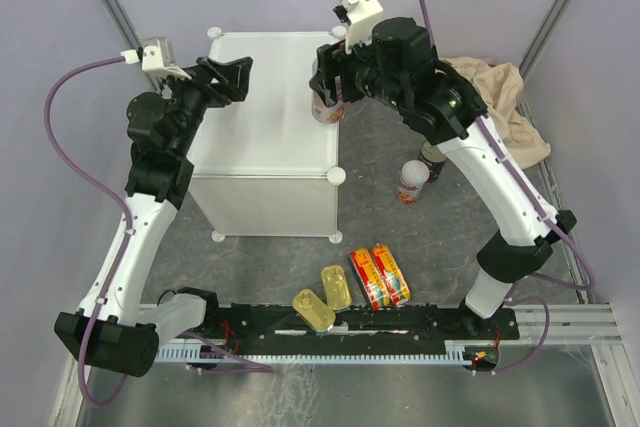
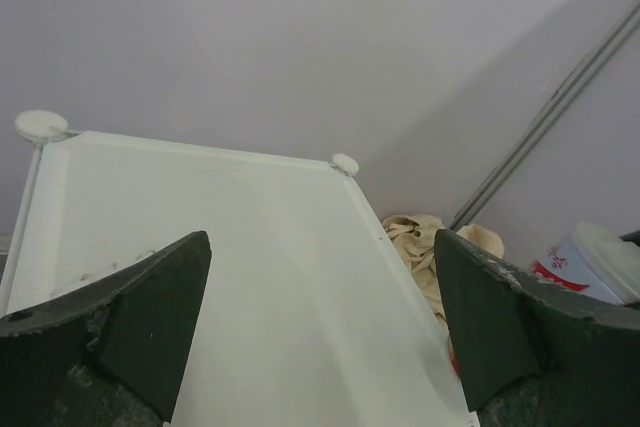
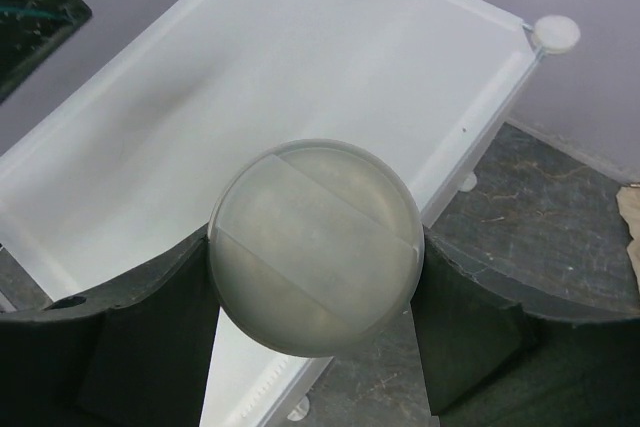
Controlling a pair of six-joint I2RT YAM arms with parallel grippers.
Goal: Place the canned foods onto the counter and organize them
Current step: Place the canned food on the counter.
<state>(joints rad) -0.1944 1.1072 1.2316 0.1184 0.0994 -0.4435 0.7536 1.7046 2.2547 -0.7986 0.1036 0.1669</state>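
The counter (image 1: pixel 265 137) is a white cube cabinet in the middle. My right gripper (image 1: pixel 330 87) is shut on a white-and-red can (image 1: pixel 325 111) and holds it upright over the counter's right edge. In the right wrist view the can's pale lid (image 3: pixel 313 245) sits between the fingers (image 3: pixel 470 317), above the counter top (image 3: pixel 280 77). My left gripper (image 1: pixel 238 75) is open and empty over the counter's far left; its view shows the counter top (image 2: pixel 250 277). On the table lie a second white-and-red can (image 1: pixel 412 183), a dark can (image 1: pixel 433 157), two red-yellow tins (image 1: pixel 380 276) and two gold tins (image 1: pixel 325 297).
A beige cloth (image 1: pixel 508 107) lies crumpled at the back right, and also shows in the left wrist view (image 2: pixel 420 242). Pale lilac walls close in the back and sides. The arms' base rail (image 1: pixel 340 332) runs along the near edge.
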